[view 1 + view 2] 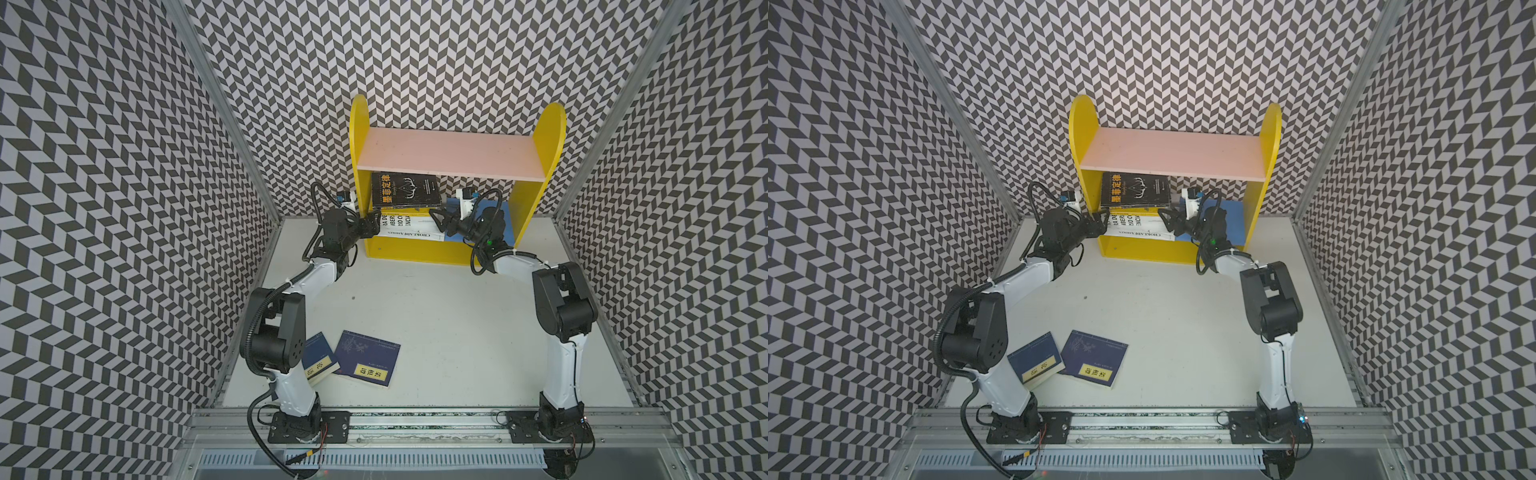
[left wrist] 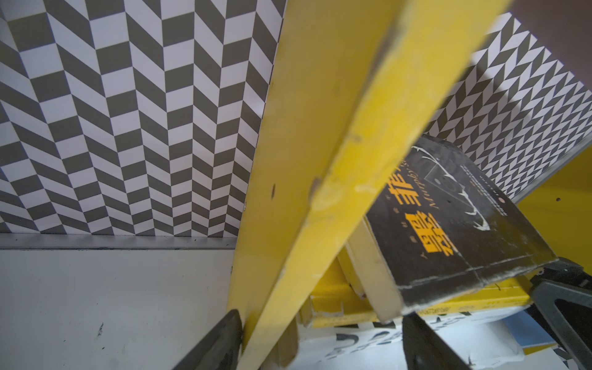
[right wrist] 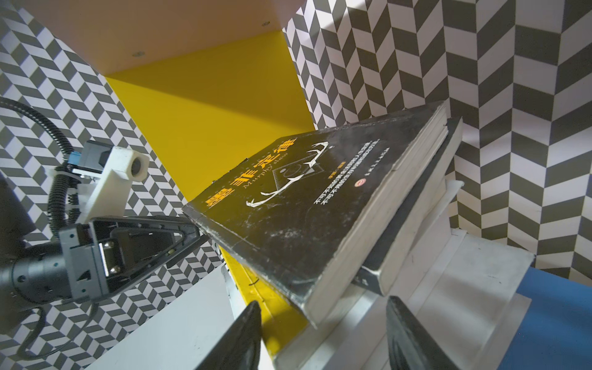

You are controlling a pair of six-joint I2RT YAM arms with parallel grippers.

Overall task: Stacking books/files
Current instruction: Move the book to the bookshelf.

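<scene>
Both grippers are working at the lower bay of the yellow shelf (image 1: 415,251), where the stack is sitting: a black book (image 1: 405,191) on top, slightly askew over a second black book (image 3: 373,282), with a yellow book (image 2: 464,299) and white books (image 1: 409,227) beneath. The right gripper (image 1: 441,222) is hovering just in front of the stack's corner, jaws spread and pinching nothing. The left gripper (image 1: 370,226) is spread too, its jaws straddling the shelf's side panel (image 1: 358,137) without clamping it. Two navy books (image 1: 365,363) are lying flat on the worktop (image 1: 436,316), just beside each other and fanned apart, well away from both grippers, by the base of the left arm (image 1: 274,328). That arm looks nearer for fetching them, though it would be reaching back toward itself
</scene>
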